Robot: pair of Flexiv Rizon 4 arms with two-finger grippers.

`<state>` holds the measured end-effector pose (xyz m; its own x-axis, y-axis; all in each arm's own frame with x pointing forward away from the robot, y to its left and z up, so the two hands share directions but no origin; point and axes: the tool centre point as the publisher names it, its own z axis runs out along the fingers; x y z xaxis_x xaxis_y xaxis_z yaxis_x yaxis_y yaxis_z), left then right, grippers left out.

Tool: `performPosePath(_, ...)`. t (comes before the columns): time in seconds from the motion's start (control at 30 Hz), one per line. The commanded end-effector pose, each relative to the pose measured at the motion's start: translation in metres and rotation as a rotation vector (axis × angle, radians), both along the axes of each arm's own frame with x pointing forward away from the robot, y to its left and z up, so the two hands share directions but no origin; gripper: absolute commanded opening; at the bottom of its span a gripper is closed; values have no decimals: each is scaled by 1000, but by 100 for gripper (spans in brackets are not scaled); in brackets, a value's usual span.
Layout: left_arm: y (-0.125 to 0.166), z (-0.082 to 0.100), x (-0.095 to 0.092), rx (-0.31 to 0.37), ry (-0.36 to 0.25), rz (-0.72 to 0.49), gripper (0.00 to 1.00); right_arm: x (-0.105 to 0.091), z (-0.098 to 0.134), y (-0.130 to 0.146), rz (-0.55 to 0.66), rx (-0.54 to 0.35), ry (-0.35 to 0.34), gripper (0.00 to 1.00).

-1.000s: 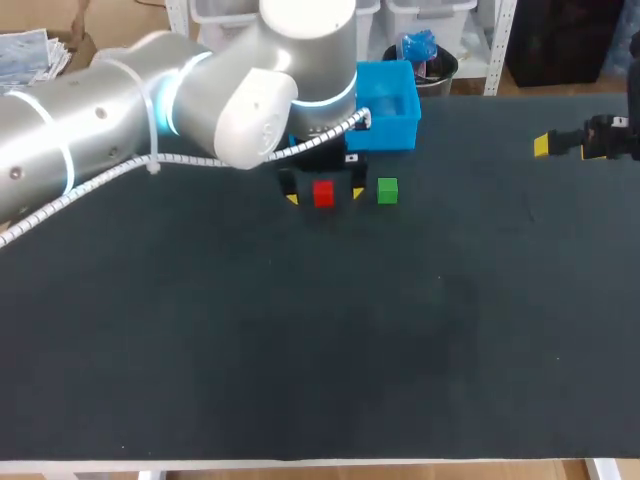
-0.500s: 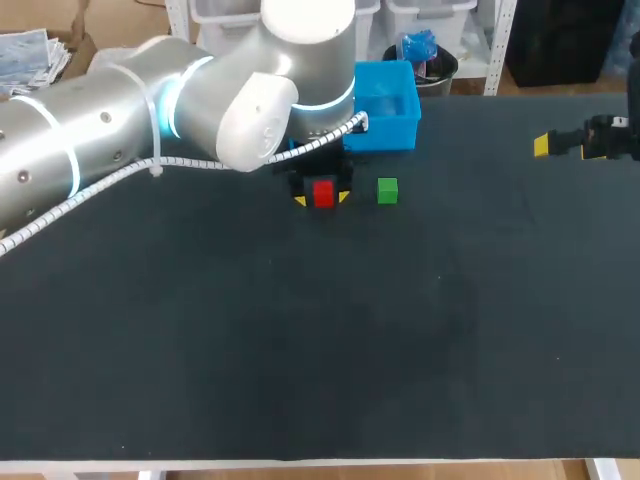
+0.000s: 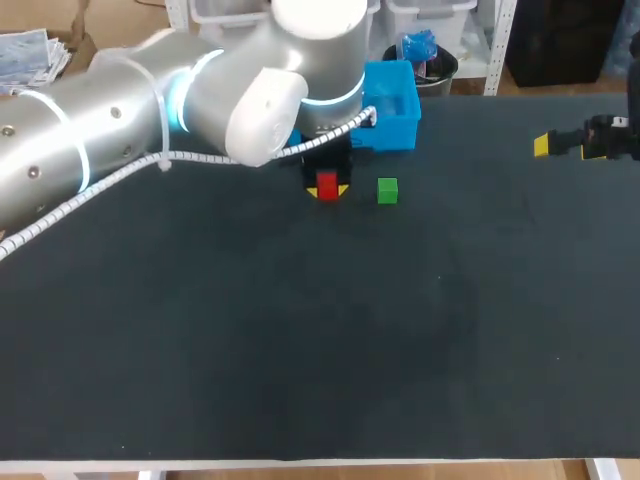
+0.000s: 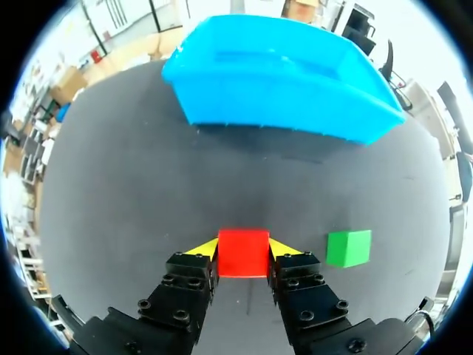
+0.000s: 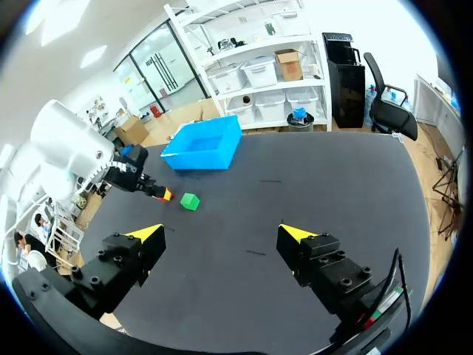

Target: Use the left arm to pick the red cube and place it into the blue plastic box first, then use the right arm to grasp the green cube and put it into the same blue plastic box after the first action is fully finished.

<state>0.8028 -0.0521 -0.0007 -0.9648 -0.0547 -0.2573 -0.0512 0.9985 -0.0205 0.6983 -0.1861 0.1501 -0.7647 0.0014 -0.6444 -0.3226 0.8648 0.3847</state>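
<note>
The red cube (image 3: 326,185) sits between the yellow tips of my left gripper (image 3: 327,189), just in front of the blue plastic box (image 3: 396,108). In the left wrist view both fingertips press the red cube (image 4: 243,252) from its two sides, so the left gripper (image 4: 243,248) is shut on it, low over the table. Ahead of the fingers stands the blue box (image 4: 281,70). The green cube (image 3: 387,190) rests on the table beside the red one, apart from it. My right gripper (image 3: 562,148) hovers open at the table's far right, holding nothing.
The black table (image 3: 320,330) stretches wide in front of the cubes. My large left arm (image 3: 150,100) reaches in over the back left and hides part of the blue box's near wall. The right wrist view shows the green cube (image 5: 190,201) far ahead of the open right gripper (image 5: 222,235).
The left gripper's fingers have closed in from wide apart until they touch the red cube. The left arm shifted slightly right. The right arm has not moved.
</note>
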Motion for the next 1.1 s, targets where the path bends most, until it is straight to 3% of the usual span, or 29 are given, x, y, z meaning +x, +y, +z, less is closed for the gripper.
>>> performPosePath(0.03,1,24,-4,7,-21,-1,0,1,0,0,-1,-2,1,100)
performPosePath(0.27,10,86,-1,-4,-110,-17,0,1,0,0,-1,-2,1,100)
performPosePath(0.47,21,124,2,-16,-149,-46,0,1,0,0,-1,-2,1,100)
performPosePath(0.77,43,149,7,-39,-173,-119,0,1,0,0,-1,-2,1,100)
performPosePath(1.1,52,156,21,-64,-205,-206,0,1,0,0,-1,-2,1,100)
